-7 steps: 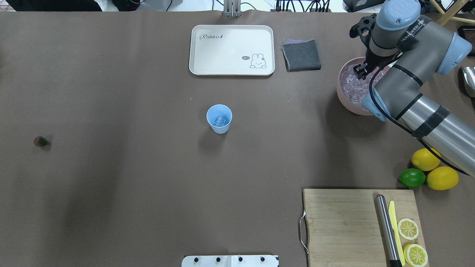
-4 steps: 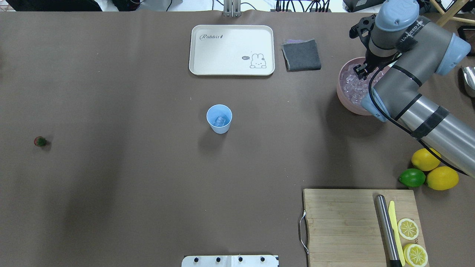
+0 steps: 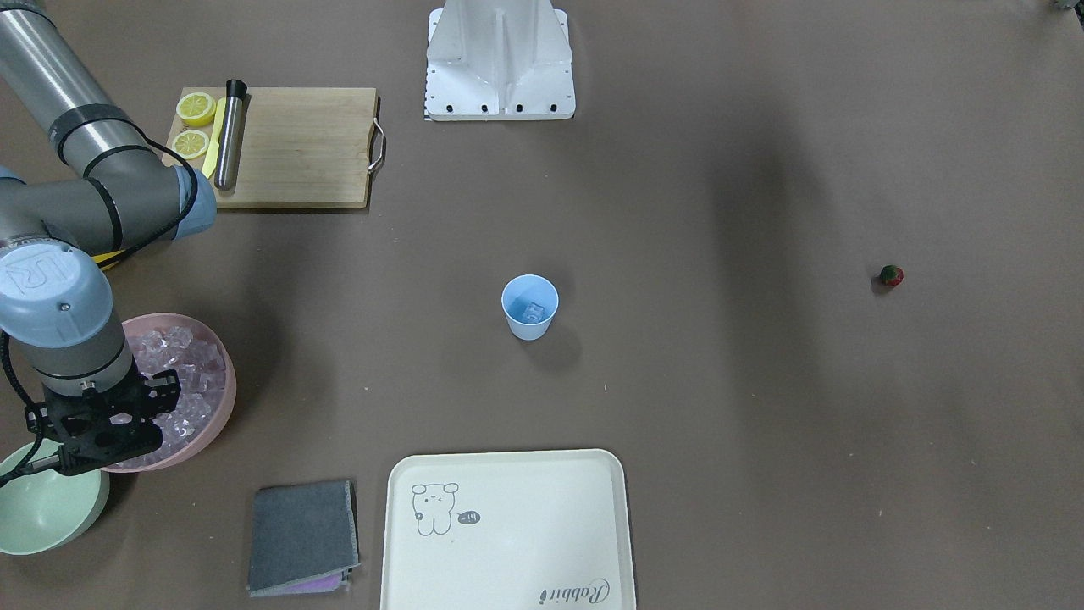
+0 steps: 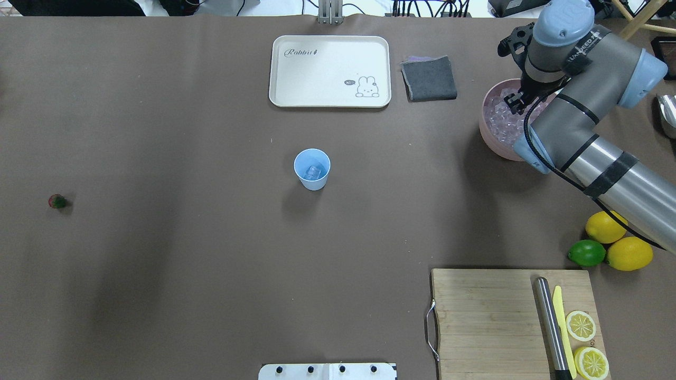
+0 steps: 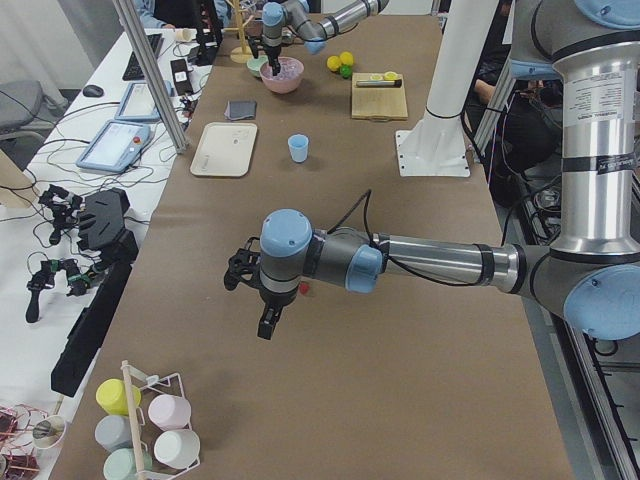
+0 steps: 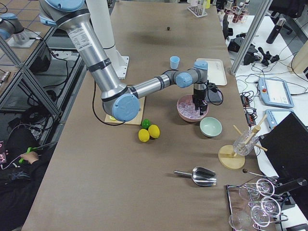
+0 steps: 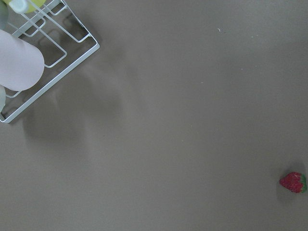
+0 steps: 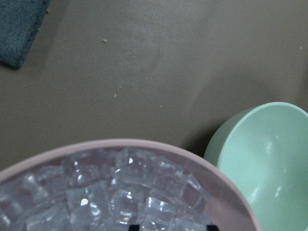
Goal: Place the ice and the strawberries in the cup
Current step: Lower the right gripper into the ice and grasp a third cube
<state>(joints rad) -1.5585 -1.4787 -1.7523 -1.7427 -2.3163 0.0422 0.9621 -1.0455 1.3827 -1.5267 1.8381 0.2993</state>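
Note:
The light-blue cup (image 4: 312, 168) stands upright mid-table with one ice cube (image 4: 314, 171) in it; it also shows in the front view (image 3: 530, 307). More ice (image 8: 134, 187) fills the pink bowl (image 4: 483, 126). My right gripper (image 4: 516, 100) is down in that bowl, its tips apart among the cubes at the bottom edge of the right wrist view. The strawberry (image 4: 57, 201) lies alone at the table's left, low right in the left wrist view (image 7: 292, 182). My left gripper (image 5: 268, 325) hovers near it; I cannot tell if it is open.
A pale-green bowl (image 8: 264, 159) sits right beside the pink bowl. A white tray (image 4: 330, 71) and grey cloth (image 4: 429, 78) lie at the far edge. A cutting board (image 4: 491, 316) with knife and lemon halves, lemons and a lime (image 4: 586, 253) are near right. A cup rack (image 7: 29, 57) stands by the left arm.
My right arm has shifted slightly left over the pink bowl, with the gripper staying in the ice. The cup and strawberry have not moved.

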